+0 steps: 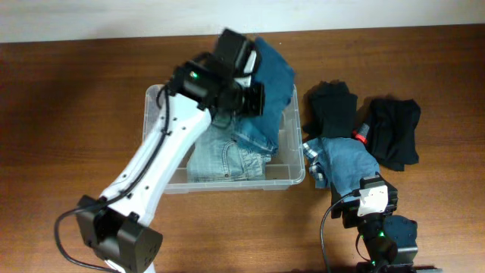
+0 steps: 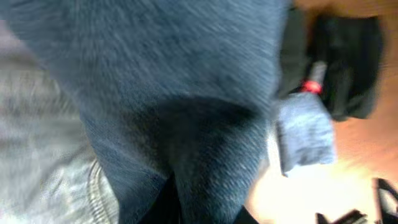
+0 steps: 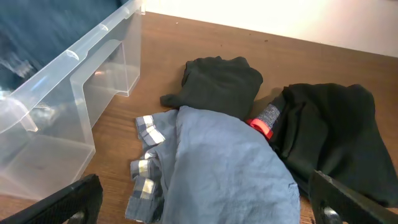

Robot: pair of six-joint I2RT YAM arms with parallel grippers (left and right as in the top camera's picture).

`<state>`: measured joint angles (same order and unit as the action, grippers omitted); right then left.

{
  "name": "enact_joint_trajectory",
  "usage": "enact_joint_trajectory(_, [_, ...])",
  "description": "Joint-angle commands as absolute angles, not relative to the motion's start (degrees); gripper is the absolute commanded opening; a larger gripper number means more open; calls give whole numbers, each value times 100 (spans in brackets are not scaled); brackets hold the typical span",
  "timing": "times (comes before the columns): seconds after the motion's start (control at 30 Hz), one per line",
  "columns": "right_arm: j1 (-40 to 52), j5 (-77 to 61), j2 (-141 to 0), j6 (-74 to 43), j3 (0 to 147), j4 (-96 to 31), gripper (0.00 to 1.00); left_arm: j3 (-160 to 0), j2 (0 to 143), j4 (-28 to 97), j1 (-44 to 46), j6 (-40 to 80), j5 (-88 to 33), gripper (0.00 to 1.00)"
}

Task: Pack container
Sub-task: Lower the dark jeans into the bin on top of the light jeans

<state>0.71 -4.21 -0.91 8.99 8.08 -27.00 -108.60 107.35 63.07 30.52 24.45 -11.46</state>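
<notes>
The clear plastic container stands mid-table with light-wash jeans lying in it. My left gripper is over the container's far right part, shut on dark blue jeans that drape over the far right rim. In the left wrist view the dark jeans fill the frame, with the gripper pinching the cloth and the light jeans at the left. My right gripper is open and empty, low near the front edge; in the right wrist view it spans a light blue shirt, with the container to the left.
Right of the container lie the light blue shirt, a black garment, another black garment and a red-and-grey sock. They also show in the right wrist view: black garments and the sock.
</notes>
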Motion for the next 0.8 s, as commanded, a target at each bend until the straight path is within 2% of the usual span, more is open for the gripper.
enact_joint_trajectory(0.0, [32, -451, -51, 854, 770, -2720, 98, -10442, 10597, 6403, 2895, 2893, -941, 0])
enact_joint_trajectory(0.23, [32, -451, -51, 854, 770, -2720, 99, -10422, 10475, 6807, 2871, 2930, -784, 1])
enact_joint_trajectory(0.43, [32, -451, -51, 854, 770, -2720, 98, -10506, 9531, 7376, 2871, 2930, -403, 1])
enact_joint_trajectory(0.63, [32, -451, -51, 854, 770, -2720, 98, -10506, 8766, 6055, 3159, 2429, -427, 0])
enact_joint_trajectory(0.77, [32, -451, -51, 854, 770, -2720, 98, -10506, 8788, 5640, 3345, 2346, -784, 1])
